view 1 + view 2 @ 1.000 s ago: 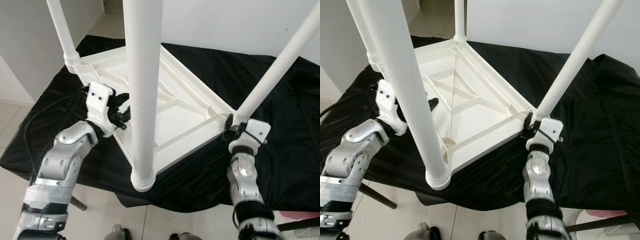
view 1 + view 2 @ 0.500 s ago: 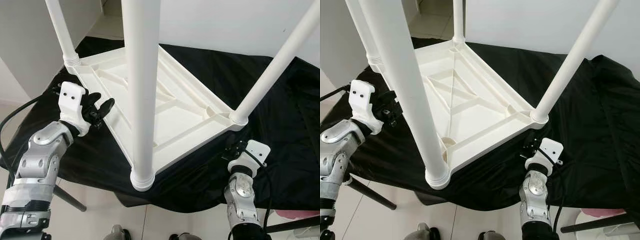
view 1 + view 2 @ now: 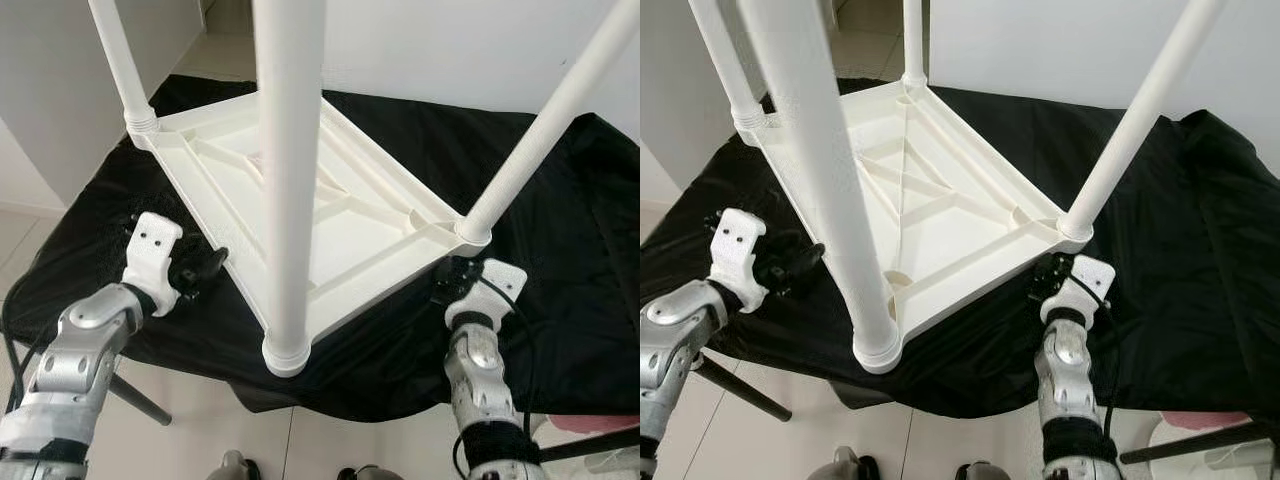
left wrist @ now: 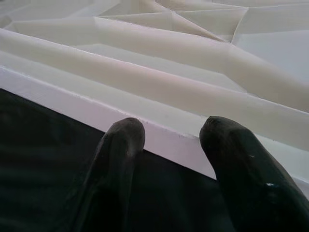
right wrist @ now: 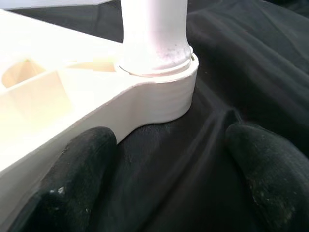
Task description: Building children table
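The white plastic children's table (image 3: pixel 345 225) lies upside down on a black cloth (image 3: pixel 560 250), its legs pointing up. One leg (image 3: pixel 288 180) rises at the near corner and another leg (image 3: pixel 545 130) at the right corner. My left gripper (image 3: pixel 205 265) is open beside the table's left rim; in the left wrist view its fingertips (image 4: pixel 123 145) point at the white rim (image 4: pixel 72 96), apart from it. My right gripper (image 3: pixel 445 280) is open just below the right corner. In the right wrist view its fingers (image 5: pixel 82 169) straddle the cloth before the leg socket (image 5: pixel 154 58), holding nothing.
The black cloth drapes over a low support and ends at a front edge (image 3: pixel 330 395) close to my body. Tiled floor (image 3: pixel 200 440) lies below, and a white wall (image 3: pixel 450 50) stands behind. The near leg stands between my two arms.
My right gripper left the base of the right leg, drew back, and has come back beside that corner. My left gripper came off the rim, drew back, and now sits lower by the edge.
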{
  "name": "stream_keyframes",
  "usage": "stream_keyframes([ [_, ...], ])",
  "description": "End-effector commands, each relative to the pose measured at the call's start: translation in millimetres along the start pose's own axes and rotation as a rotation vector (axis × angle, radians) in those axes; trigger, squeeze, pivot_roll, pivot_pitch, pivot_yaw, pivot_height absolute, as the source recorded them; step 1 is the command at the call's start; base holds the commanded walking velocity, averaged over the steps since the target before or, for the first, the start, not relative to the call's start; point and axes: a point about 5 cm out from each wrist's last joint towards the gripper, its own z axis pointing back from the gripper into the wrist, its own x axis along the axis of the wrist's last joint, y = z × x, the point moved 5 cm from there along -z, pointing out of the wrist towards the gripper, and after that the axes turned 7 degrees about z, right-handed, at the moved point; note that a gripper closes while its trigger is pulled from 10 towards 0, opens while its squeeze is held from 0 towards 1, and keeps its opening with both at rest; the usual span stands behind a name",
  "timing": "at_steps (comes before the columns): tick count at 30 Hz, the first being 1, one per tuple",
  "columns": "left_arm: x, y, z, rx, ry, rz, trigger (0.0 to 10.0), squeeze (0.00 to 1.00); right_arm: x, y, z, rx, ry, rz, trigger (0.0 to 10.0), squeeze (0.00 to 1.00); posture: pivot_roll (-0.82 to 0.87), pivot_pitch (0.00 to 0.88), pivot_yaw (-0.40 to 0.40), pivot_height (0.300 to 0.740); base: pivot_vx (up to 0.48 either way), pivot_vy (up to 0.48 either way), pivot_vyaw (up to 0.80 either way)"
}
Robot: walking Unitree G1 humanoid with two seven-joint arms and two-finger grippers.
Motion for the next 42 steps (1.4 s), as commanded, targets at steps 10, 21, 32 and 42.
stream_keyframes([
  [10, -12, -43.0, 9.4, -0.160, 0.044, -0.003, 10.0, 0.00, -1, 12.2, -21.6, 0.099, 0.057, 0.067, 10.0, 0.00, 0.04, 0.084, -0.059, 0.740, 0.000, 0.000, 0.00],
  [21, -10, -80.2, 7.1, -0.201, 0.012, 0.051, 10.0, 0.00, 21, -17.3, -51.5, -0.037, 0.019, 0.108, 10.0, 0.00, 0.08, 0.121, -0.077, 0.740, 0.000, 0.000, 0.00],
  [32, -17, -81.5, 18.5, -0.245, 0.057, 0.024, 10.0, 0.00, 29, -17.1, -16.7, 0.119, -0.135, 0.007, 10.0, 0.00, 0.07, 0.119, -0.085, 0.740, 0.000, 0.000, 0.00],
  [42, -23, -85.0, 22.9, -0.332, 0.111, 0.001, 10.0, 0.00, 40, 0.4, 20.7, 0.353, -0.192, -0.053, 10.0, 0.00, 0.02, 0.079, -0.054, 0.740, 0.000, 0.000, 0.00],
])
